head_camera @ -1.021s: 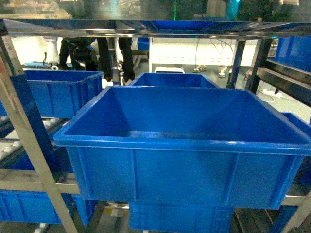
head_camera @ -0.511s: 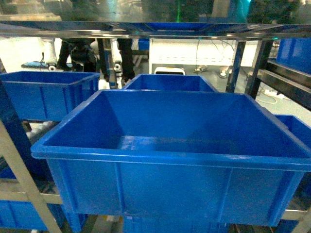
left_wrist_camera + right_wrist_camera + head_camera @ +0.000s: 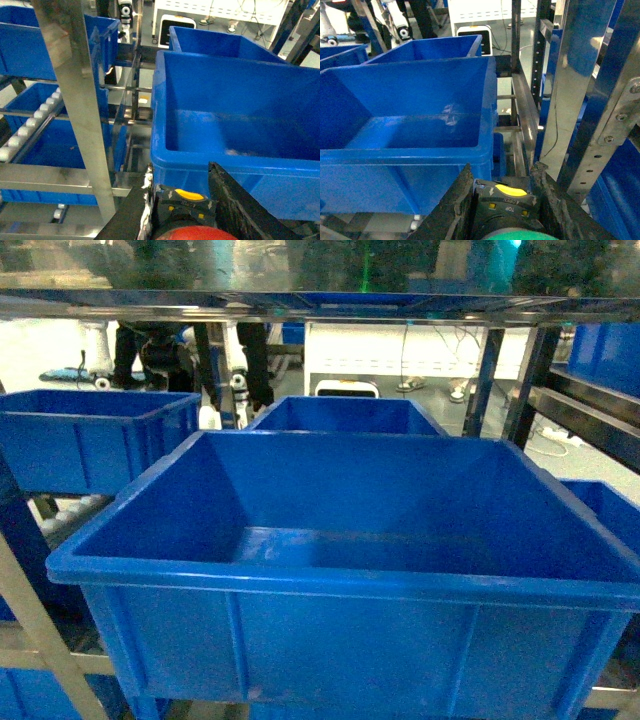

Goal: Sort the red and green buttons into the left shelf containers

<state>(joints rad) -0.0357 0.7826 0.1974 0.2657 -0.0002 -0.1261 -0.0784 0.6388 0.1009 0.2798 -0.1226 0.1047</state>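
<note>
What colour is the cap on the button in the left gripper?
Red: the button has a red cap, seen best in the left wrist view.

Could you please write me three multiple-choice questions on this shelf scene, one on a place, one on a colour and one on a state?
1. Where is the red-capped pushbutton?
A. Between the left gripper fingers
B. On the bin floor
C. On the roller track

2. What colour is the cap of the pushbutton in the right gripper?
A. Red
B. Green
C. Blue

3. What is the state of the large open-topped blue plastic bin in front?
A. Lidded
B. Holding both buttons
C. Open, with no button seen inside

Answers:
1. A: the left wrist view shows the red cap between the dark fingers, short of the bin's near rim.
2. B: the right wrist view shows a green cap below the yellow-marked body.
3. C: the head view shows only bare floor and walls.
</note>
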